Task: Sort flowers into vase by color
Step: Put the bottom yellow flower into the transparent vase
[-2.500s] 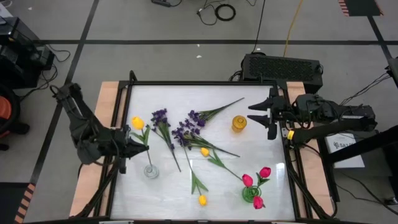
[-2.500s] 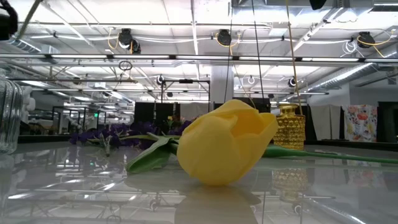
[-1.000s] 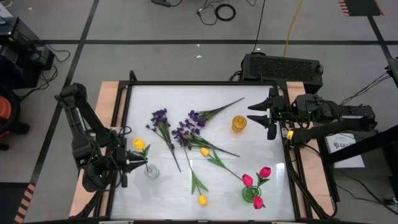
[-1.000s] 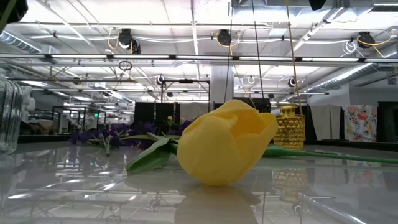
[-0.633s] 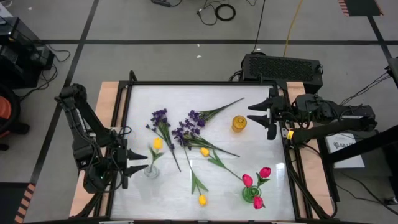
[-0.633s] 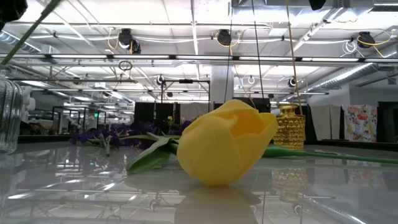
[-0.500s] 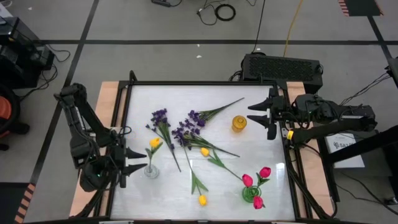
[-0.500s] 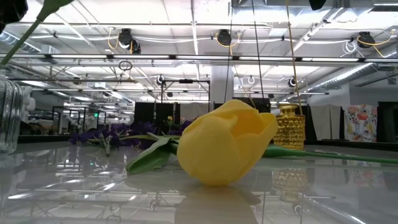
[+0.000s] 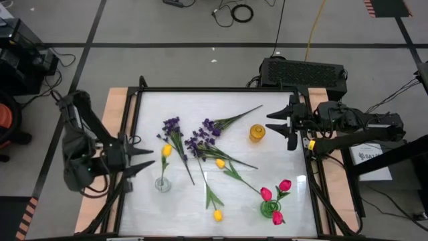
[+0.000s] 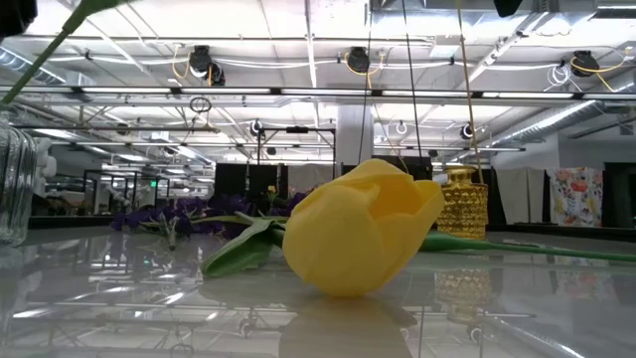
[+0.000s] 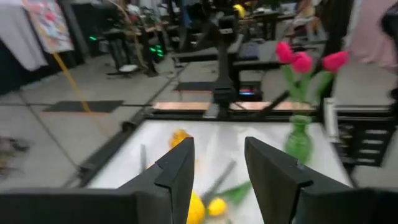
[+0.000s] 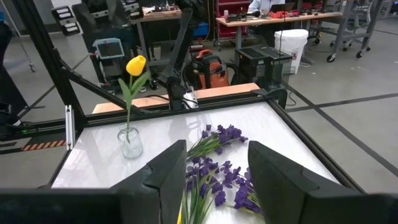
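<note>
A yellow tulip (image 9: 166, 151) stands with its stem in the clear glass vase (image 9: 162, 183) at the table's left. My left gripper (image 9: 144, 161) hovers open just left of it, touching nothing. My right gripper (image 9: 271, 122) hangs open over the table's right side, beside the golden vase (image 9: 257, 133). Pink tulips (image 9: 275, 193) stand in the green vase (image 9: 269, 208) at the near right. Purple sprigs (image 9: 198, 137) and two more yellow tulips (image 9: 219, 163) (image 9: 217, 215) lie flat on the white tabletop. In the right wrist view the tulip (image 12: 135, 65) rises from the clear vase (image 12: 130, 142).
A black frame (image 9: 221, 89) runs round the white tabletop. The loose stems cross each other in the middle. In the low view a yellow tulip bloom (image 10: 363, 229) fills the foreground. There is free room along the far edge and at the near left.
My left gripper has opened and let go of the yellow tulip, then risen and drawn back toward the table's left edge, rolling as it went. The tulip has swung from leaning left to standing on its own in the clear vase.
</note>
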### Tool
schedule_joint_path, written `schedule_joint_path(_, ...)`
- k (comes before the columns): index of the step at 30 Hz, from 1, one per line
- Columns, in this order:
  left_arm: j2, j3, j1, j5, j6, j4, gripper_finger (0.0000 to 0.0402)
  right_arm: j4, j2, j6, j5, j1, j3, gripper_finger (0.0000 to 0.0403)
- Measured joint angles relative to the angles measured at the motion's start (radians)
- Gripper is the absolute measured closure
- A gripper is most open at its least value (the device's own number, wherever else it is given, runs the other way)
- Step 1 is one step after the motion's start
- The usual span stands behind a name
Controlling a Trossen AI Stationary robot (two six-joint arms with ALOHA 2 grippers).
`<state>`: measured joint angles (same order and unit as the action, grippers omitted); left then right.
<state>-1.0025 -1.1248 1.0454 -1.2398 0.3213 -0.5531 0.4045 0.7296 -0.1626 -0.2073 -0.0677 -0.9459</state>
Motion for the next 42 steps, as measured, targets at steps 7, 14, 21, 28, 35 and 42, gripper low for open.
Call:
schedule_joint_path(7,-0.026,0.002,-0.142,0.136,-0.312,0.204,0.0254,0.000,0.000,0.001,0.000,0.000,0.000,0.0238)
schedule_joint_path(14,0.029,0.001,-0.306,0.418,-0.649,0.466,0.0254,0.000,0.000,0.008,0.000,0.000,0.000,0.0238)
schedule_joint_path(21,0.088,0.001,-0.589,0.760,-0.668,0.405,0.0254,-0.002,0.003,0.017,-0.001,0.000,0.000,0.0238)
schedule_joint_path(28,0.082,0.002,-0.884,1.006,-0.666,0.347,0.0254,-0.004,0.024,0.025,-0.001,0.000,0.000,0.0238)
schedule_joint_path(35,0.003,0.022,-1.131,1.325,-0.562,0.309,0.0254,-0.017,0.050,0.035,-0.001,0.000,0.000,0.0238)
schedule_joint_path(42,-0.082,0.032,-1.172,1.364,-0.562,0.302,0.0254,-0.217,0.070,0.040,-0.008,0.000,-0.026,0.0238)
